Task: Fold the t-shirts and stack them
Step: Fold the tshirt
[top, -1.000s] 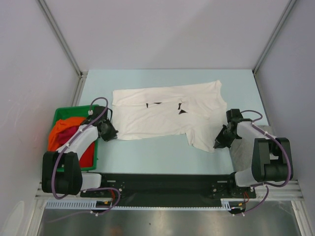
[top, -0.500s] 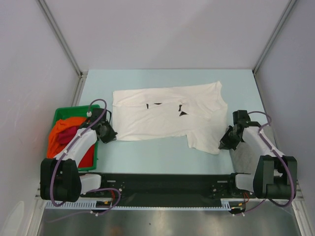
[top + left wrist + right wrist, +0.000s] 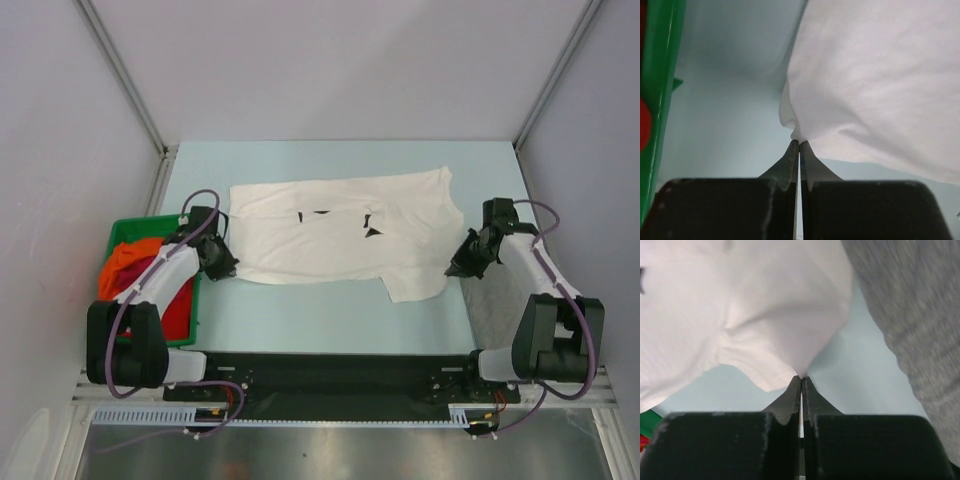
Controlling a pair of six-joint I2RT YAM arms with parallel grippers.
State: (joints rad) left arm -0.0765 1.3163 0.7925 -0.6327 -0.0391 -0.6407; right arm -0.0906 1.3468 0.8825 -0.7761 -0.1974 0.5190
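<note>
The green bin (image 3: 128, 229) sits just to the left of the white t-shirt (image 3: 330, 240), at the table's left edge. It holds the orange t-shirt (image 3: 122, 265) and a red t-shirt (image 3: 180, 312), bunched together and partly hidden by the left arm.

The left gripper (image 3: 228, 271) is at the white t-shirt's near-left corner. In the left wrist view its fingers are pressed together on a small peak of that corner (image 3: 799, 142), with the cloth (image 3: 875, 75) fanning out beyond them and to their right.

The white t-shirt lies spread across the middle of the pale blue table (image 3: 300, 315). It is mostly flat, with a few small dark marks near its centre and a flap reaching toward the arms at its near-right end.

The right gripper (image 3: 456, 270) is at the white t-shirt's right edge. It is clamped shut on a fold of the white cloth (image 3: 770, 300), which rises in a tent from the fingertips (image 3: 801, 379).

The grey t-shirt (image 3: 495, 305) lies just right of the white t-shirt, under the right arm, with a strip of bare table between them in the right wrist view (image 3: 910, 315).
</note>
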